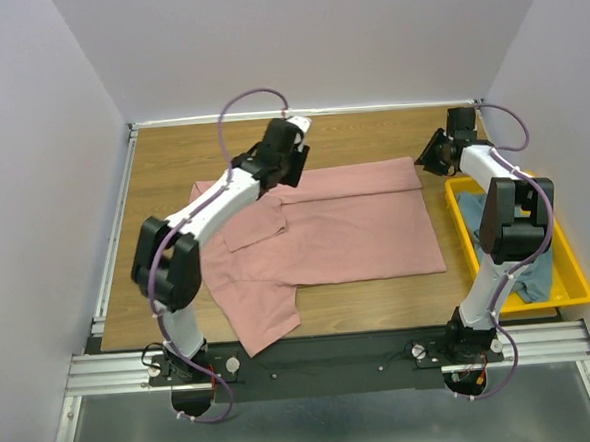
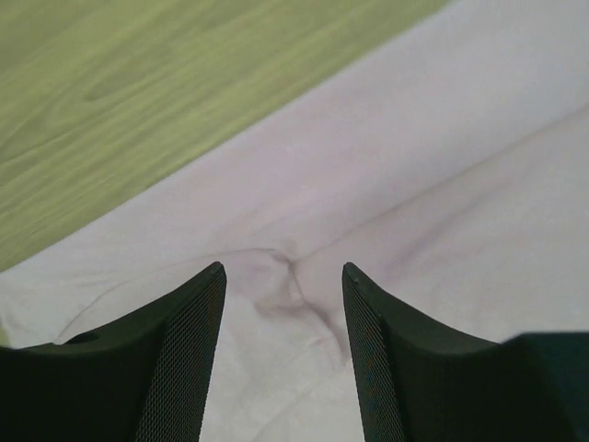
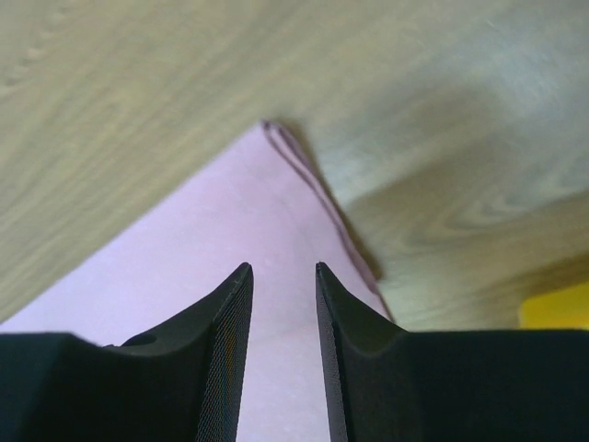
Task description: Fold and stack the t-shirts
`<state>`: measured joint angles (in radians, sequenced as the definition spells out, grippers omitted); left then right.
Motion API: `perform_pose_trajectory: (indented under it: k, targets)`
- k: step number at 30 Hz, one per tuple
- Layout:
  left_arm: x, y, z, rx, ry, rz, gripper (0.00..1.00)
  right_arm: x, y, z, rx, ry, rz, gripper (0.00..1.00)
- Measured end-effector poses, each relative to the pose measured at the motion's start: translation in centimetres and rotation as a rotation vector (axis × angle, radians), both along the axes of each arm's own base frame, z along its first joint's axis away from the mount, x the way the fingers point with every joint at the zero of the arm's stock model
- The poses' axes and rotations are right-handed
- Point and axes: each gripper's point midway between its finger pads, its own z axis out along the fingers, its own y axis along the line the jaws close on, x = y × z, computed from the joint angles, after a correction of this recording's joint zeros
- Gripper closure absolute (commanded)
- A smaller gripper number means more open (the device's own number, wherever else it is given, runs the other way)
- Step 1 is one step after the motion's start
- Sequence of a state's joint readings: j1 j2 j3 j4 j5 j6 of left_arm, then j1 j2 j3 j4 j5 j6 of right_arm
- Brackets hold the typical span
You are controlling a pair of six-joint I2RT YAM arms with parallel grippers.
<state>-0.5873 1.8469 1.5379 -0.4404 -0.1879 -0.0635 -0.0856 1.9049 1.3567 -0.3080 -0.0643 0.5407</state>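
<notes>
Pink t-shirt (image 1: pixel 356 232) lies spread on the tabletop (image 1: pixel 171 158), its far edge folded over. The left arm (image 1: pixel 219 201) reaches far across it, left fingers (image 2: pixel 184 350) apart above a wrinkle. The right arm (image 1: pixel 492 169) bends toward the shirt's far right corner, right fingers (image 3: pixel 221 350) slightly apart, holding nothing. A blue-grey t-shirt (image 1: pixel 473 210) lies in the yellow bin (image 1: pixel 571 276) at right.

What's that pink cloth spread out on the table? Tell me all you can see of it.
A dusty-pink t-shirt of soft cloth, lying mostly flat on the wooden table. Its far edge is folded over into a band, and a near-left flap reaches the black rail in front. No print shows. The left pincer stands open over a small pucker in it; the right pincer is open over its far right corner.
</notes>
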Motion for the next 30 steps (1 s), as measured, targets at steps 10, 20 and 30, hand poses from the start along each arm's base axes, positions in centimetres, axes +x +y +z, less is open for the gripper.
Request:
perform_pose_trajectory:
  k: [10,20,30]
  targets:
    - [2.9,17.9,-1.5,-0.255,-0.021,0.533,0.42,2.4,3.0,0.8,0.093,-0.055,0.110,0.59]
    - [2.7,22.1,-11.9,-0.378,0.234,0.696,0.44,3.0,4.2,-3.0,0.139,0.002,0.149,0.59]
    - [8.0,23.4,-11.6,-0.470,0.212,0.710,0.44,5.6,3.8,-4.7,0.140,-0.006,0.145,0.59]
